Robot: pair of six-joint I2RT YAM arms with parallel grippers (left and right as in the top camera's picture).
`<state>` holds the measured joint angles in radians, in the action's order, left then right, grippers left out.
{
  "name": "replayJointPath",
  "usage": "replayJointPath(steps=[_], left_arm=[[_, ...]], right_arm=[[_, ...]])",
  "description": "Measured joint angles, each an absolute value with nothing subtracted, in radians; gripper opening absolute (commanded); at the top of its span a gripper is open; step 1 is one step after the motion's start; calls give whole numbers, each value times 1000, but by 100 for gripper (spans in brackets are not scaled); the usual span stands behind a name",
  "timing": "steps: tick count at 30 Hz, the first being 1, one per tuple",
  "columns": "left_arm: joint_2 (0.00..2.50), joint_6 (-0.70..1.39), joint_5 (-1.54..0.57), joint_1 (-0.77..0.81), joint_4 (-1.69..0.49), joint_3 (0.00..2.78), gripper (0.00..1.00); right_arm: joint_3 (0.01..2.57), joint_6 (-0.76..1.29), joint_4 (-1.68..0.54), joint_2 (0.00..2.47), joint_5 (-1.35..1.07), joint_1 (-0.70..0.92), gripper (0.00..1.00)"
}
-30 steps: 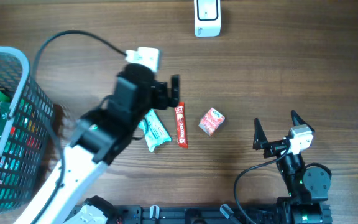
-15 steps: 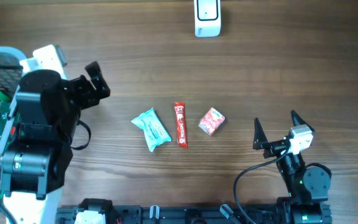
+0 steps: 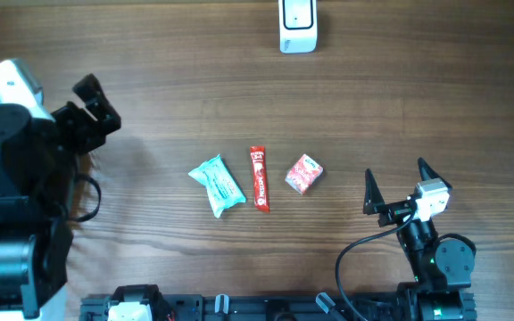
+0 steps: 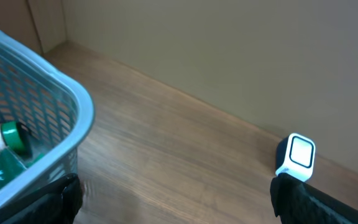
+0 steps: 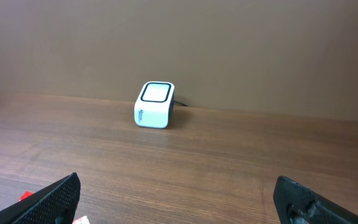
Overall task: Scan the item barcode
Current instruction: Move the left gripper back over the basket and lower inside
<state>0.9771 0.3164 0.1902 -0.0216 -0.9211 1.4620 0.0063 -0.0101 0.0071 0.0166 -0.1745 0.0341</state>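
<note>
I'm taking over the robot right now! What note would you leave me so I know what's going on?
Left gripper: open and empty, at the left of the table, by the basket.
Right gripper: open and empty, near right, facing the scanner.
Things: teal packet, red stick and small red pack lie in a row mid-table. The scanner stands at the far edge.
Done: three items laid out; none is at the scanner.
Left: pick one up and show its barcode to the scanner.
</note>
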Motion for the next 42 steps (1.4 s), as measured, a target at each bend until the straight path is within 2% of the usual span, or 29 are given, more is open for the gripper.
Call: replayJointPath(steps=[20,42], left_arm=[[1090,330,190,-372,-1064,1705,100],[1213,433,104,-691,-1096,1720,100]], right_arm=[[6,-10,7,17,-174,34,100],[6,-10,7,17,-174,34,100]])
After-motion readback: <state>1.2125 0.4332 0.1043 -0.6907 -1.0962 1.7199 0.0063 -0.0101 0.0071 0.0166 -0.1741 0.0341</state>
